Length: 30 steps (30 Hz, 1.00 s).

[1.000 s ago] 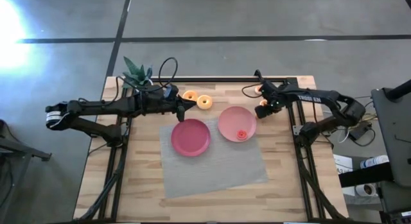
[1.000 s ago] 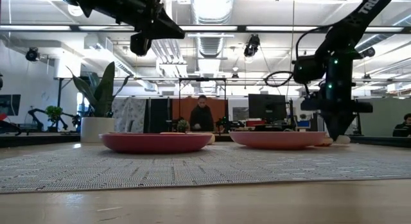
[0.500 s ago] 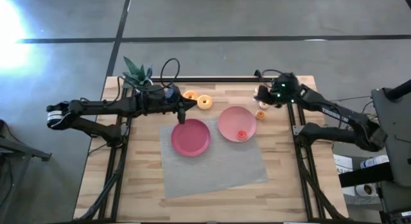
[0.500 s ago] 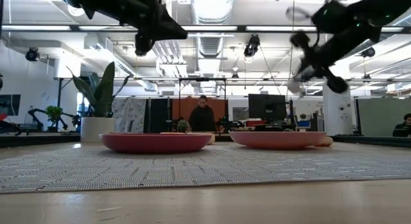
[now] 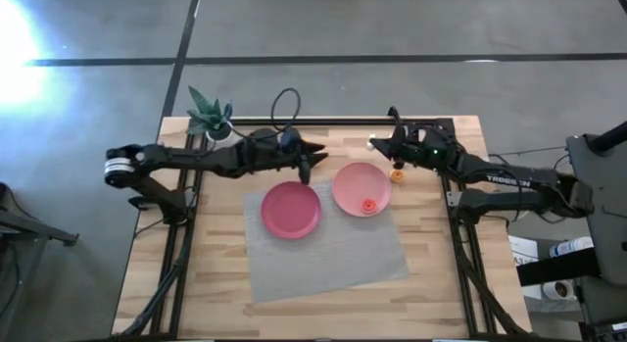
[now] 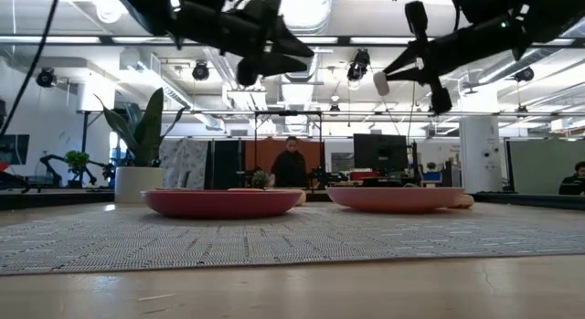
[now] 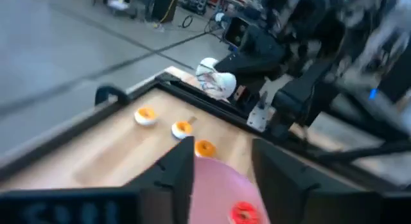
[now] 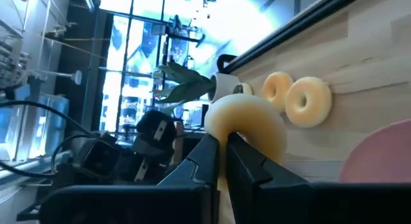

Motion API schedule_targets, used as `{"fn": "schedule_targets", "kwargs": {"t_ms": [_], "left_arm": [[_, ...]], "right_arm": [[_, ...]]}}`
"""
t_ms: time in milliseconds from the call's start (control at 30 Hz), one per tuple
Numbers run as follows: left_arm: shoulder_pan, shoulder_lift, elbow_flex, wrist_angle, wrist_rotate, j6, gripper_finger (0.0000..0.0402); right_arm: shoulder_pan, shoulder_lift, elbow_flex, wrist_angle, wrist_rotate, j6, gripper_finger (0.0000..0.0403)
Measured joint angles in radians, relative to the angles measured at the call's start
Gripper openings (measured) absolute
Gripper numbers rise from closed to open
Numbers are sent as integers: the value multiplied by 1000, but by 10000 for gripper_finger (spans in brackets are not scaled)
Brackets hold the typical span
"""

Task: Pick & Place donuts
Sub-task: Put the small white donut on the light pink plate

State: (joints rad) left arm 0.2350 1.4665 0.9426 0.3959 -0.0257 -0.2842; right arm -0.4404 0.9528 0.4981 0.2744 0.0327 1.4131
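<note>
One small red donut [image 5: 368,206] lies on the pink plate [image 5: 353,181]; the magenta plate [image 5: 290,209] looks bare, so most of the task remains; the left tool [image 5: 307,163], fingers apart and empty, has swung right over the tabletop's far donuts; the right tool [image 5: 376,143], lifted since earlier, pinches a whitish donut [image 8: 247,123].

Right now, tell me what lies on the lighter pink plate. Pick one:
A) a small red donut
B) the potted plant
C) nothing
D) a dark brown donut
A: in the high view a small red donut sits alone on the lighter pink plate, near its edge closest to the camera-side of the table; the left wrist view shows the same red ring on the pink surface.
</note>
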Motion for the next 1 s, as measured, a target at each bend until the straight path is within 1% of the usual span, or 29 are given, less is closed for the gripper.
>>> {"fn": "schedule_targets", "kwargs": {"t_ms": [67,133,267,467,567,700,867,1000], "left_arm": [[-8,45,50,4,-14,99,160],[-12,93,97,1,-43,153,171],[-9,180,187,-1,-80,172,176],[-12,255,268,-6,-80,177,177],[-10,258,285,-7,-85,178,176],[-10,253,290,-2,-138,183,176],[-6,254,290,11,-106,191,176],[-7,269,290,31,-103,203,176]], "right_arm": [[22,23,27,6,36,-7,13],[39,54,59,4,59,-31,13],[63,108,128,5,90,-68,13],[86,157,193,-6,106,-81,13],[96,168,201,-8,122,-78,13],[102,171,199,-6,128,-59,13],[102,182,199,5,132,-51,13],[105,203,199,27,128,-32,13]]}}
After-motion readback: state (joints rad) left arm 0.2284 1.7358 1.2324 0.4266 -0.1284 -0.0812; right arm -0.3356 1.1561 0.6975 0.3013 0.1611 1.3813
